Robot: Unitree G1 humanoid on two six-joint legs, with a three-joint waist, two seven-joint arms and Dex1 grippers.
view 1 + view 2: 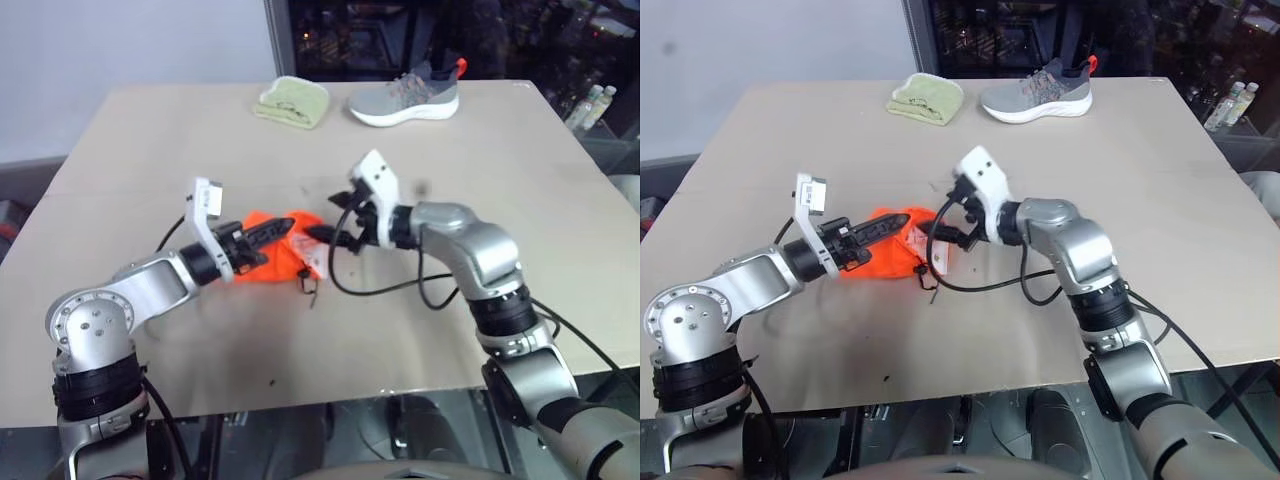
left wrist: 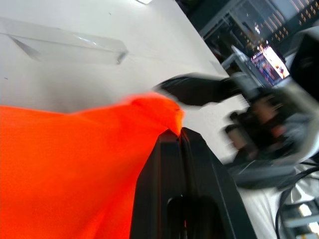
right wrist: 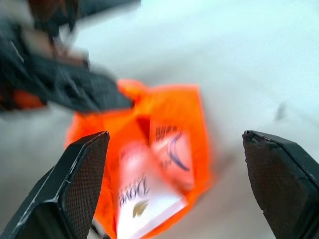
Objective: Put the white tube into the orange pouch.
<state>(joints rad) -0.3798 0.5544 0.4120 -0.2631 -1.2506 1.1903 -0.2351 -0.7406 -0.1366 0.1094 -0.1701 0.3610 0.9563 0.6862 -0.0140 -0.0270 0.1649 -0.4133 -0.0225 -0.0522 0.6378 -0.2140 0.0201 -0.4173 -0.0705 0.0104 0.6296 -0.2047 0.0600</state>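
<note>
The tube (image 3: 144,194) lies half inside the pouch (image 1: 277,262): in the right wrist view I see its white body with the printed name sticking out of the orange mouth, the crimped end toward the camera. In the head views I see the same white end at the right edge of the pouch, near the dark cord (image 1: 312,290) that trails on the table (image 1: 150,140).

My left gripper (image 1: 285,228) is pressed together on the upper edge of the pouch. In the left wrist view the two black fingers (image 2: 182,164) meet with no gap, and the orange fabric is pinched at their tips and pulled up to a peak. So the pouch is held by its rim near the middle of the table, with the rest of it resting on the surface.

My right gripper (image 1: 936,233) is just beside the pouch mouth, on the right side, and its fingers (image 3: 82,169) are spread wide with nothing between them. The tube is not touched by it.

At the far edge of the table I see a green cloth (image 1: 292,101) and a grey shoe (image 1: 405,97), well apart from the work.
</note>
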